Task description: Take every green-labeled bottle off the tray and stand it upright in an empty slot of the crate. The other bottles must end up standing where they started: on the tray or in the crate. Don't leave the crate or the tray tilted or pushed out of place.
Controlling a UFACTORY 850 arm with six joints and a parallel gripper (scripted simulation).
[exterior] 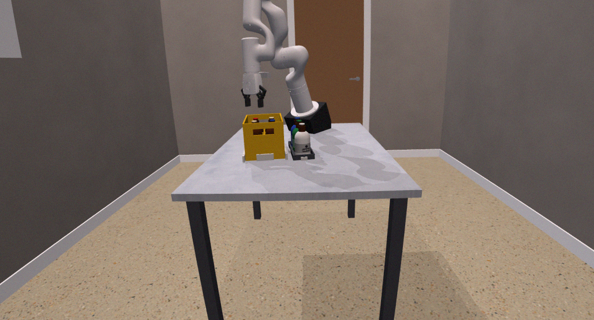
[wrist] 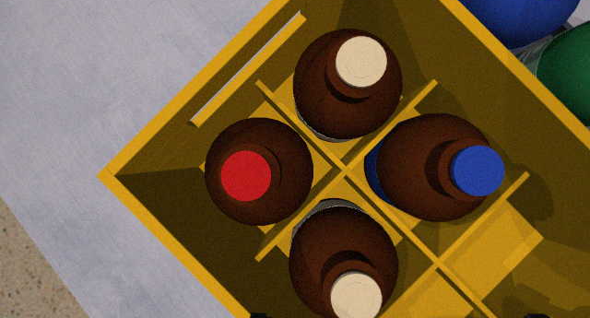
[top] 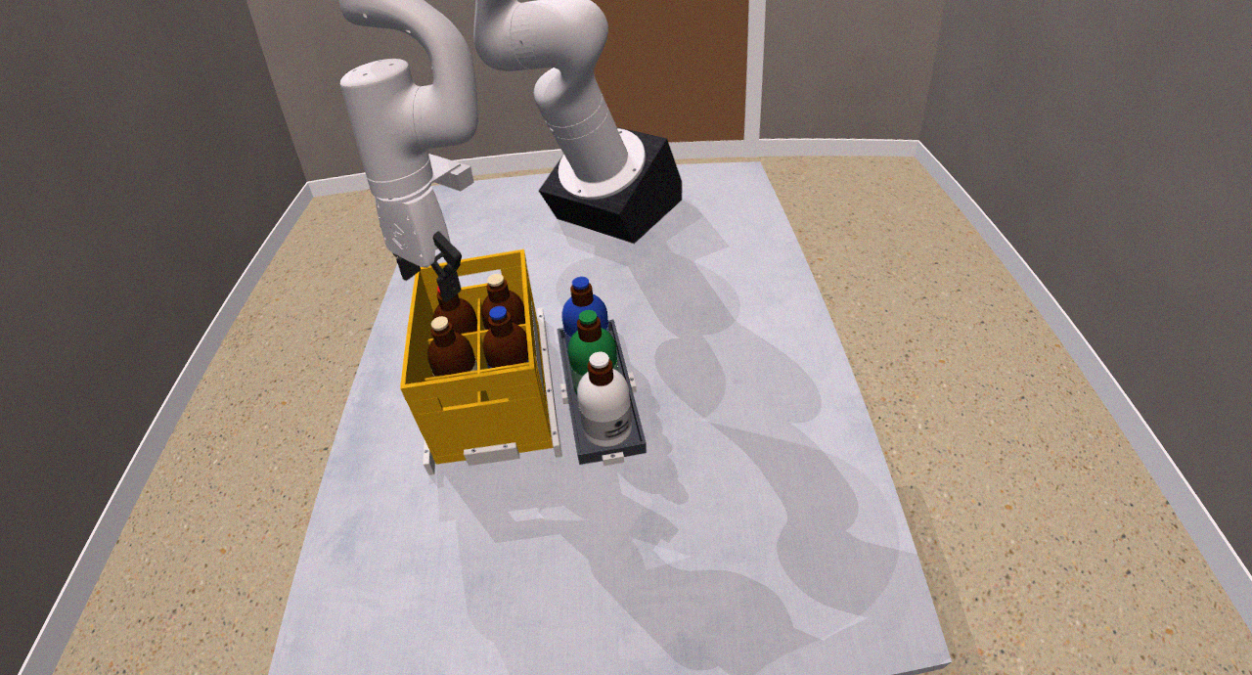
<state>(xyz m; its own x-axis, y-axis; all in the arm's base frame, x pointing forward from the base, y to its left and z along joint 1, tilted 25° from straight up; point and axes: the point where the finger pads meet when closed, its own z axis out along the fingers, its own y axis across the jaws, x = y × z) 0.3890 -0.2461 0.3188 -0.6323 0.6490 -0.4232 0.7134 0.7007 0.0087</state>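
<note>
We find the gripper (exterior: 253,101) spread wide and holding nothing, hanging above the far-left part of the yellow crate (top: 472,408), well apart from its rim in the exterior view. The green-labeled bottle (top: 591,345) stands upright in the middle of the dark tray (top: 610,448), touching or nearly touching the blue bottle (top: 583,306) behind it and the white bottle (top: 603,399) in front; the tray sits just beside the crate. The wrist view shows four brown bottles filling the rear four slots, with caps in red (wrist: 245,175), blue (wrist: 477,170) and two cream, while the two front slots (wrist: 489,253) appear empty. We judge the arm to be misplaced for the pick, since it stands over the crate and not the tray. Risks from here: a descent at this spot would strike the red-capped bottle or the divider and could shove the crate; a grasp on the green bottle could nudge its close neighbours over; a tilted insertion could catch the divider.
</note>
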